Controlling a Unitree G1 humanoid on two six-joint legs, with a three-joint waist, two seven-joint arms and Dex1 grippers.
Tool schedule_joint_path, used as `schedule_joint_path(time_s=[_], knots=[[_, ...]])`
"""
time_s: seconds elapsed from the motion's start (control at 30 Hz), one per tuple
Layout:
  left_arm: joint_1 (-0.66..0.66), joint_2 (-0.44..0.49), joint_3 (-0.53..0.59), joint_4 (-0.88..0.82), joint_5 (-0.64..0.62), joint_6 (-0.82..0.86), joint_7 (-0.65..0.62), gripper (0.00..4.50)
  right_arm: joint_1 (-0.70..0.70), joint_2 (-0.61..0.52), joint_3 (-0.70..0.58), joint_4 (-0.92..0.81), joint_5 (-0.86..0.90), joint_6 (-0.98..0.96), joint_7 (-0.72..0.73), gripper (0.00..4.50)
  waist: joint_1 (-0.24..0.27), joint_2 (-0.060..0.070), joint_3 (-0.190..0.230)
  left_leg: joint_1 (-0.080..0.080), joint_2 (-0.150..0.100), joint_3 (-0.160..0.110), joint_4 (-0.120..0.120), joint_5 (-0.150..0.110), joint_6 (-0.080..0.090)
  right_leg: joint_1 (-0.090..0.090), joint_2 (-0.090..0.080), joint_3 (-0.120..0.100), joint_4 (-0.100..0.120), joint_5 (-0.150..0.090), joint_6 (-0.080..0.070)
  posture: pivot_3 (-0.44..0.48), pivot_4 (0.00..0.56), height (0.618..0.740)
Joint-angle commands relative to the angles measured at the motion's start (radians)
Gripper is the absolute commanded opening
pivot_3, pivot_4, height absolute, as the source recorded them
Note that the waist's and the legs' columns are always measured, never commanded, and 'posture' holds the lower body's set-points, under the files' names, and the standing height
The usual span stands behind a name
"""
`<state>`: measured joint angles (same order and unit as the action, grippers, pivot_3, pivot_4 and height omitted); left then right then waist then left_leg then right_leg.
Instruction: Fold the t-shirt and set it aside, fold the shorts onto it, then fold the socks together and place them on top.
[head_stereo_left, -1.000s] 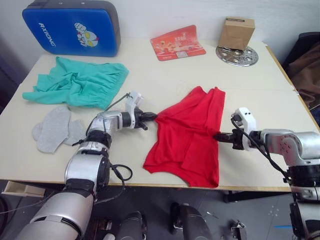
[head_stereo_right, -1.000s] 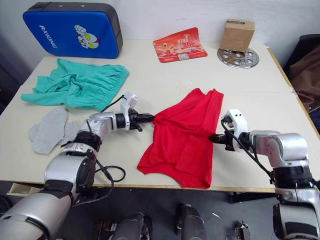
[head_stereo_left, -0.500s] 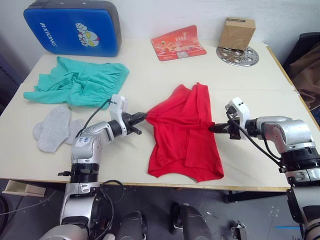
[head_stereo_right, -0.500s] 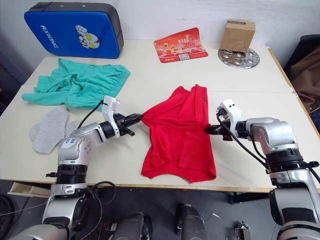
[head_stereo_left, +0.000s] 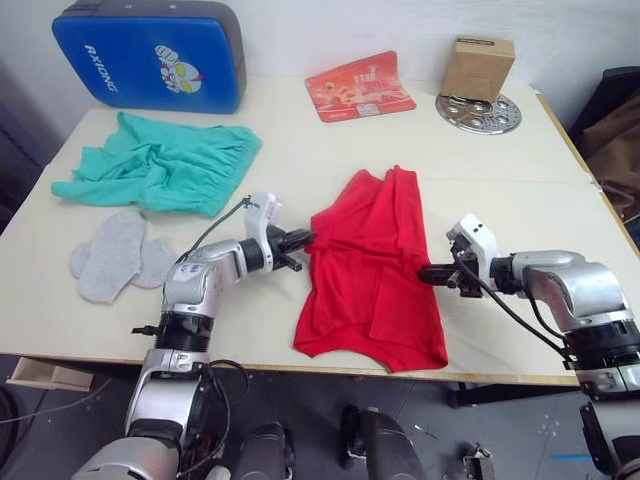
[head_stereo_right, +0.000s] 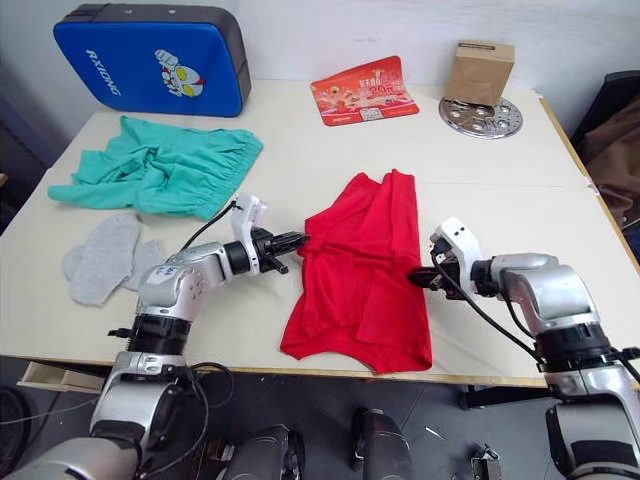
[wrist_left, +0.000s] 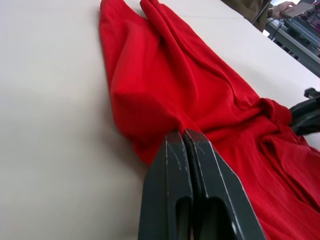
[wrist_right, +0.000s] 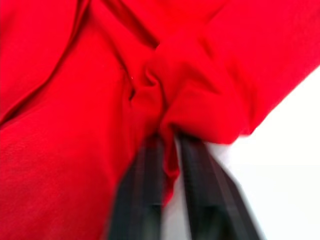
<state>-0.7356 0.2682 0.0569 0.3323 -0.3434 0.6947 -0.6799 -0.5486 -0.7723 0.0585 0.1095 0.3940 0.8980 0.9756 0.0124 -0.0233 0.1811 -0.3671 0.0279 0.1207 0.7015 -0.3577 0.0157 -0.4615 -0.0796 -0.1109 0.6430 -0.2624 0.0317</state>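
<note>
The t-shirt (head_stereo_left: 372, 268) lies crumpled mid-table, its long axis running from the near edge toward the far side. The left gripper (head_stereo_left: 304, 240) is clamped on the shirt's left edge, fingers pressed together in the left wrist view. The right gripper (head_stereo_left: 432, 272) pinches a bunched fold on the shirt's right edge; the right wrist view shows cloth caught between its fingers. The shorts (head_stereo_left: 160, 163) lie far left, the socks (head_stereo_left: 115, 255) nearer. The head views alone show the blue case (head_stereo_left: 148, 55), red card (head_stereo_left: 359, 84) and brown box (head_stereo_left: 477, 67).
</note>
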Motion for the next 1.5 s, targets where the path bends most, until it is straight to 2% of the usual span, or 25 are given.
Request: schedule_joint_path(time_s=[0.03,0.13,0.23,0.27,0.37,0.4,0.53,0.6,0.7,0.83,0.9,0.97,1.0,1.07,1.3,1.37,1.5], knots=[[-0.019,0.062,-0.023,-0.002,0.005,-0.052,-0.087,0.91,0.077,-0.07,-0.098,-0.152,0.039,0.012,0.002,2.05,0.003,0.0,0.0,0.0,0.0,0.0,0.0,0.0,0.0,0.0,0.0,0.0,0.0,0.0,0.0,0.0,0.15,0.74],[0.002,0.163,-0.075,-0.053,0.014,-0.103,-0.232,1.9,0.199,-0.148,-0.144,-0.277,0.008,-0.095,0.028,3.16,0.008,0.001,0.0,0.0,0.0,0.0,0.0,0.0,0.0,0.0,0.0,0.0,0.0,0.0,0.0,0.0,0.15,0.74],[0.035,0.276,-0.137,-0.11,0.044,-0.22,-0.392,2.79,0.321,-0.218,-0.181,-0.356,-0.04,-0.222,0.042,4.15,0.007,0.001,0.0,0.0,0.001,0.0,-0.001,-0.001,-0.001,0.0,0.002,0.0,-0.001,0.0,0.0,0.0,0.15,0.74],[0.051,0.316,-0.161,-0.117,0.071,-0.31,-0.45,3.07,0.367,-0.235,-0.198,-0.369,-0.066,-0.295,0.046,4.48,0.007,0.001,0.0,0.001,0.001,0.001,-0.001,-0.001,-0.002,0.0,0.002,0.0,-0.001,0.0,0.0,0.0,0.15,0.74],[0.105,0.395,-0.244,-0.127,0.177,-0.635,-0.567,4.04,0.495,-0.267,-0.234,-0.389,-0.165,-0.548,0.048,4.5,0.009,0.001,0.0,0.003,0.0,0.002,-0.001,-0.001,-0.002,0.001,0.002,0.002,-0.006,0.0,0.0,0.0,0.15,0.74],[0.114,0.401,-0.259,-0.121,0.196,-0.702,-0.582,4.04,0.518,-0.27,-0.238,-0.389,-0.186,-0.604,0.047,4.5,0.01,0.001,0.0,0.005,0.0,0.003,-0.001,-0.001,-0.002,0.002,0.002,0.002,-0.006,0.0,0.0,0.0,0.15,0.74],[0.111,0.388,-0.329,-0.049,0.273,-1.042,-0.639,4.04,0.626,-0.323,-0.19,-0.301,-0.397,-1.141,0.038,4.5,0.014,0.002,0.001,0.011,0.001,0.002,-0.003,-0.001,-0.002,0.011,0.002,0.001,-0.01,0.0,0.0,0.0,0.15,0.74],[0.092,0.363,-0.354,0.018,0.306,-1.159,-0.634,4.04,0.636,-0.317,-0.172,-0.253,-0.43,-1.275,0.023,4.5,0.012,0.002,0.001,0.015,0.001,0.002,-0.004,-0.002,-0.001,0.015,0.002,0.001,-0.012,0.0,0.0,0.0,0.15,0.74],[0.057,0.32,-0.383,0.117,0.343,-1.294,-0.623,4.04,0.631,-0.294,-0.149,-0.209,-0.457,-1.386,-0.004,4.5,0.011,0.002,0.001,0.016,0.002,0.002,-0.004,-0.002,-0.001,0.017,0.002,0.001,-0.013,0.0,0.0,0.0,0.15,0.74],[0.022,0.263,-0.425,0.236,0.386,-1.403,-0.608,4.04,0.608,-0.235,-0.092,-0.204,-0.482,-1.416,-0.046,4.5,0.011,0.001,0.0,0.016,0.002,0.001,-0.004,-0.002,0.0,0.017,0.003,0.001,-0.012,0.0,0.0,0.0,0.15,0.74],[0.002,0.239,-0.434,0.297,0.401,-1.439,-0.6,3.65,0.59,-0.208,-0.072,-0.193,-0.498,-1.421,-0.061,4.5,0.012,0.001,0.0,0.019,0.002,0.001,-0.003,-0.002,0.0,0.021,0.002,0.0,-0.013,0.0,0.0,0.0,0.15,0.74],[-0.017,0.22,-0.442,0.356,0.416,-1.469,-0.592,3.19,0.568,-0.181,-0.055,-0.185,-0.512,-1.419,-0.077,4.13,0.012,0.001,0.0,0.029,0.002,-0.001,-0.005,-0.004,0.003,0.033,0.002,-0.001,-0.016,0.0,0.0,0.0,0.15,0.74],[-0.023,0.213,-0.445,0.376,0.419,-1.479,-0.588,2.82,0.559,-0.172,-0.049,-0.186,-0.515,-1.414,-0.083,3.82,0.013,0.001,0.0,0.032,0.003,-0.001,-0.005,-0.006,0.004,0.035,0.002,-0.001,-0.017,-0.001,0.0,0.0,0.15,0.74],[-0.033,0.205,-0.448,0.401,0.416,-1.491,-0.588,2.27,0.547,-0.159,-0.037,-0.189,-0.517,-1.405,-0.089,3.26,0.014,0.001,0.0,0.032,0.003,-0.001,-0.005,-0.007,0.005,0.036,0.001,-0.001,-0.017,-0.001,0.0,0.0,0.15,0.74],[-0.036,0.187,-0.446,0.41,0.384,-1.489,-0.615,0.07,0.54,-0.16,-0.024,-0.224,-0.489,-1.365,-0.079,0.78,0.013,0.001,0.0,0.031,0.002,-0.001,-0.005,-0.007,0.005,0.034,0.001,-0.001,-0.016,0.0,0.0,0.0,0.15,0.74],[-0.03,0.187,-0.44,0.391,0.358,-1.459,-0.639,0.0,0.551,-0.167,-0.034,-0.237,-0.465,-1.356,-0.068,0.05,0.013,0.001,0.0,0.031,0.002,-0.001,-0.005,-0.007,0.005,0.034,0.001,-0.001,-0.016,0.0,0.0,0.0,0.15,0.74],[0.006,0.217,-0.433,0.277,0.261,-1.3,-0.749,0.0,0.588,-0.19,-0.059,-0.319,-0.358,-1.256,-0.013,0.01,0.011,0.002,0.0,0.03,0.003,-0.001,-0.005,-0.007,0.005,0.033,0.001,-0.001,-0.016,-0.001,0.0,0.0,0.15,0.74]])
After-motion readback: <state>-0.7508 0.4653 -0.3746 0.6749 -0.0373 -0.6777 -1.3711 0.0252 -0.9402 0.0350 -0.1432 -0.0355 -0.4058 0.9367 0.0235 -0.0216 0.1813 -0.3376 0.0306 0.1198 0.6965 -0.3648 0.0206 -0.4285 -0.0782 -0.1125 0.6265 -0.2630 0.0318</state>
